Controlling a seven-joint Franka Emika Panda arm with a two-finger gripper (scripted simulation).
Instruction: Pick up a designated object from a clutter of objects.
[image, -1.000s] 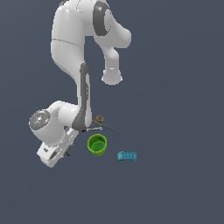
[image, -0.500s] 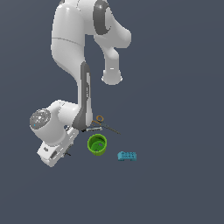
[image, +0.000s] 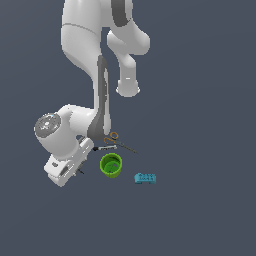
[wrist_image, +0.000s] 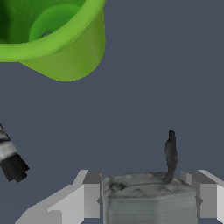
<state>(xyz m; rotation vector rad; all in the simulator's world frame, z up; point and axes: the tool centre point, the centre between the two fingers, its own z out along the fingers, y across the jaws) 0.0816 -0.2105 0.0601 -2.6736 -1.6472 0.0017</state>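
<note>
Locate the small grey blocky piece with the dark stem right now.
In the wrist view the grey blocky piece sits between the gripper fingers, near the green cup. In the exterior view the hand hides it.

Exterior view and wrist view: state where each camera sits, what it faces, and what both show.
Exterior view: off the arm, high, looking down on the white arm, green cup, teal block and scissors.
Wrist view: on the wrist, looking past the end effector, whose fingers flank the grey blocky piece.
Shared: the green cup and marker.
</note>
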